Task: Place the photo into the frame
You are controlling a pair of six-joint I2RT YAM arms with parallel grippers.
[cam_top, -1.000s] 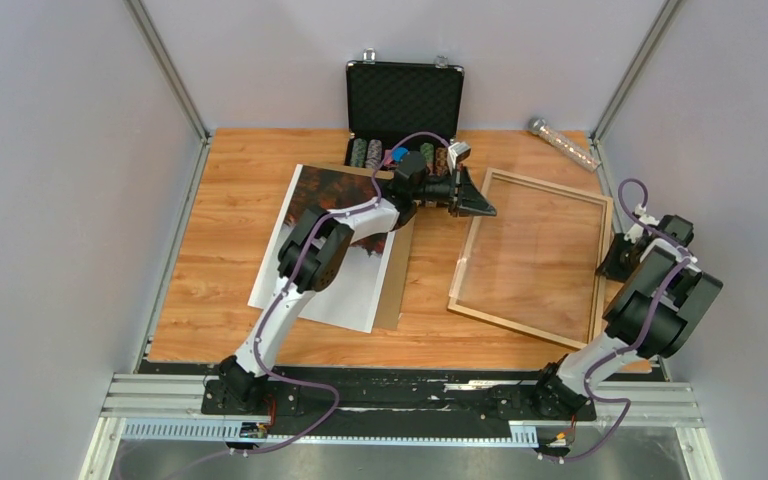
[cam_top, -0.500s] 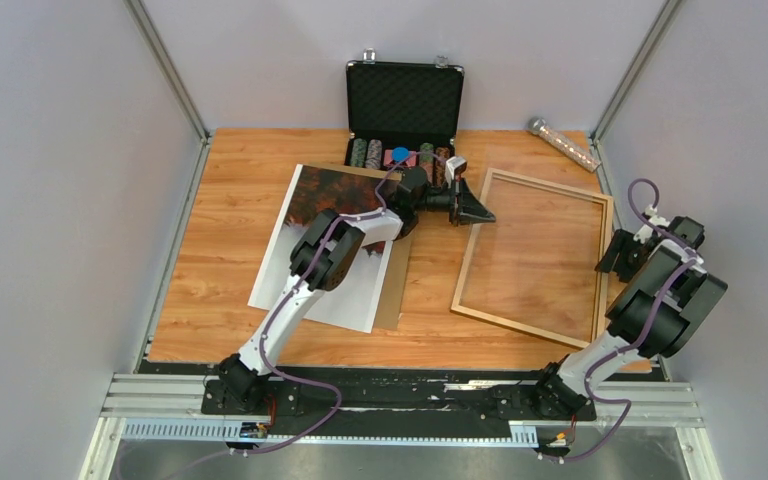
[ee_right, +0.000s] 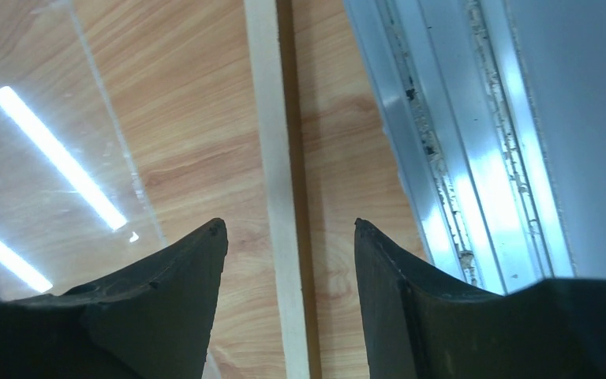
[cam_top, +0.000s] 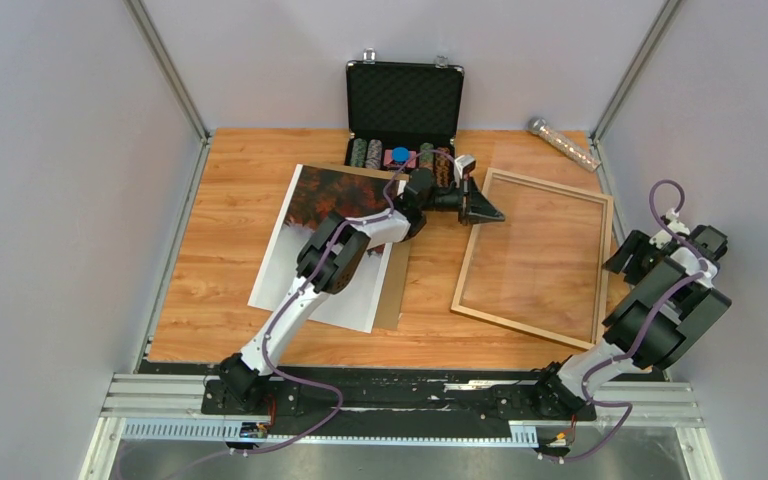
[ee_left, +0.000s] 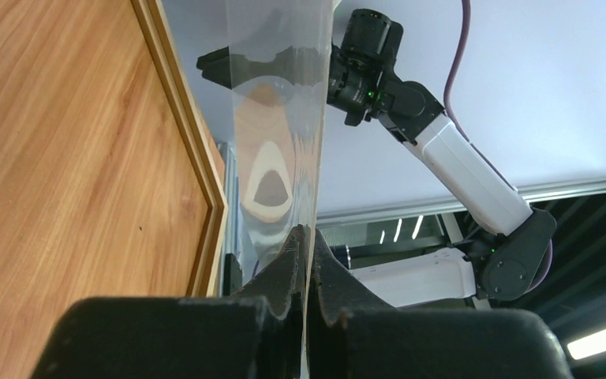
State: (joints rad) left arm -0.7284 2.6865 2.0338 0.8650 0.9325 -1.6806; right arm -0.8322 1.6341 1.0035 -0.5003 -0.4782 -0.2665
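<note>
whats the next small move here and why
Probably lower the left gripper a little, tilting the clear pane down toward the frame. It is shut on the pane's edge, the right gripper hangs open over the frame's right rail gripping nothing, and the photo lies outside the frame to its left.

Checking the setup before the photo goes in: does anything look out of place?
Yes. The clear pane is not seated in the frame: the left gripper has its fingers shut on the pane's edge, lifted off the wooden rail. The frame also lies askew on the table.
</note>
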